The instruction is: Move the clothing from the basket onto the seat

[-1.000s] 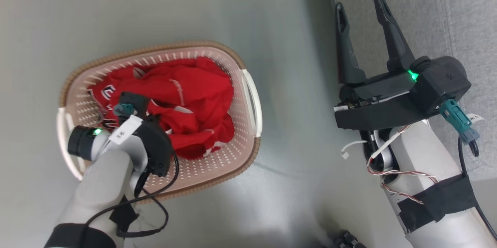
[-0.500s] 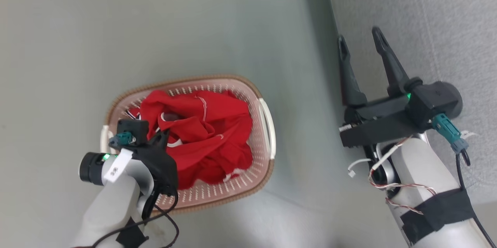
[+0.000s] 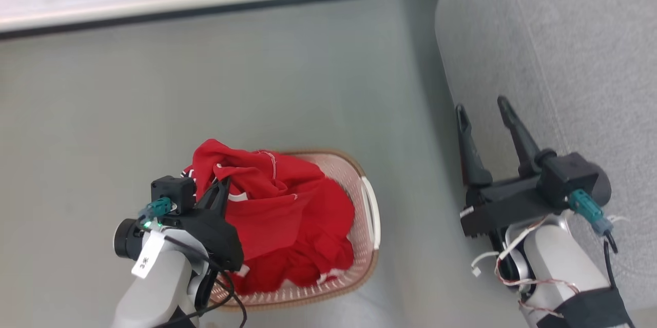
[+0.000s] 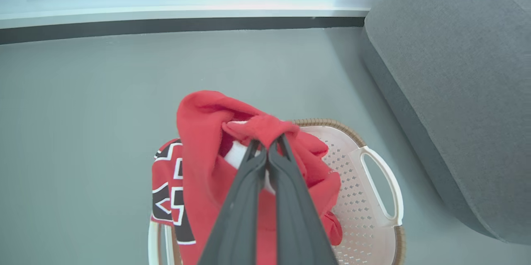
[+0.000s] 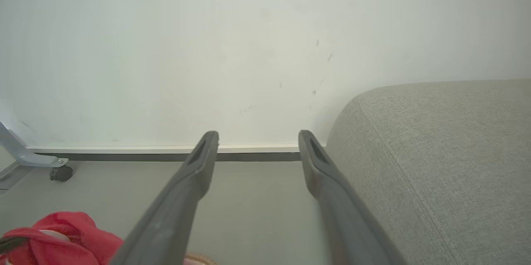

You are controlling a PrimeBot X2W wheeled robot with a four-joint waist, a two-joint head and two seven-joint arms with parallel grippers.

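The red clothing [image 3: 287,215] hangs partly lifted out of the cream basket [image 3: 370,215] on the floor. My left gripper [image 3: 221,188] is shut on a fold of the clothing [image 4: 199,132], which drapes down into the basket [image 4: 373,198]; black-and-white lettering shows at its left side. My right gripper [image 3: 482,110] stands open and empty beside the light grey seat [image 3: 564,51], fingers pointing up the view. The right wrist view shows its spread fingers [image 5: 195,173], the seat [image 5: 435,153] at right, and a bit of the clothing [image 5: 54,236] at bottom left.
A white wall with a dark baseboard [image 3: 205,7] runs along the back. A caster wheel on a grey leg [image 5: 60,172] stands near the wall at the left. Bare grey floor [image 3: 256,87] lies between the basket and the seat.
The head camera has tilted up, bringing the wall into view. My left gripper has risen with the clothing, pulling a peak of fabric above the basket rim. The right gripper stays open.
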